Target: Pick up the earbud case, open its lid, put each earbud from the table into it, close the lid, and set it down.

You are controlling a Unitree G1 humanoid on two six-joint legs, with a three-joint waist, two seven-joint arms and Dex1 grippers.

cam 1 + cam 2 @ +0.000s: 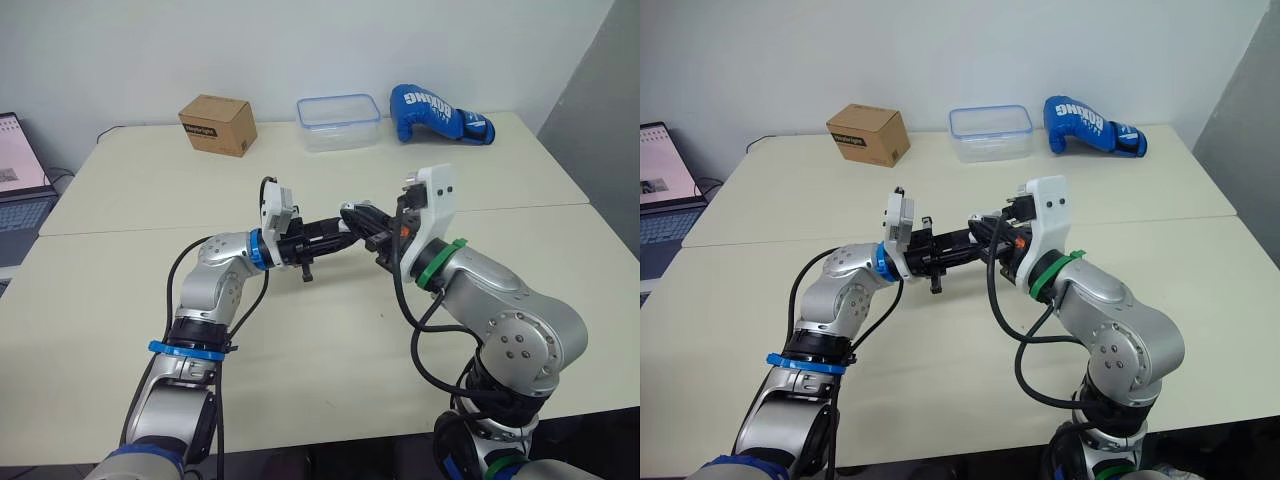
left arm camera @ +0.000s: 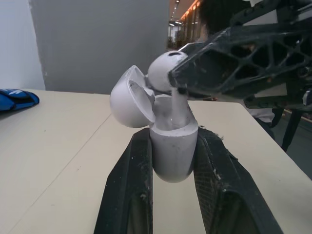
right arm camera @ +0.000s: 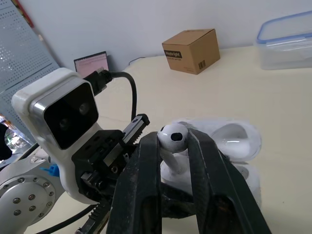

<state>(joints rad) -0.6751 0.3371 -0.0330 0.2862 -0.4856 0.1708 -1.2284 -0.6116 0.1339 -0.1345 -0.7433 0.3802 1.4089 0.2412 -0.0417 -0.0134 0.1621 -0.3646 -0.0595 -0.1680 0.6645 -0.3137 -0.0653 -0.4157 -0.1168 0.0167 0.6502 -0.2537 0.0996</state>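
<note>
**Earbud halfway into the case, both claws busy**

The two arms meet in mid-air over the middle of the table [image 1: 120, 290]. The left gripper [image 2: 171, 142] has the white earbud case [image 2: 173, 153] squeezed between its two black fingers. The case sits upright and is well clear of the tabletop. Its lid [image 2: 127, 97] is flipped open and tilted back to one side.

The right gripper [image 3: 173, 146] comes in from above, pinching a white earbud [image 3: 172, 135] by its round head. The stem points down and dips into the open top of the case. Can't tell if it's seated all the way, though.

Along the far edge of the table there's a cardboard box [image 1: 218, 124], a clear plastic container [image 1: 338, 121] with a blue rim and a blue boxing glove [image 1: 438, 113]. They're all well away from the arms. A laptop [image 1: 20, 185] sits off to the robot's left.
</note>
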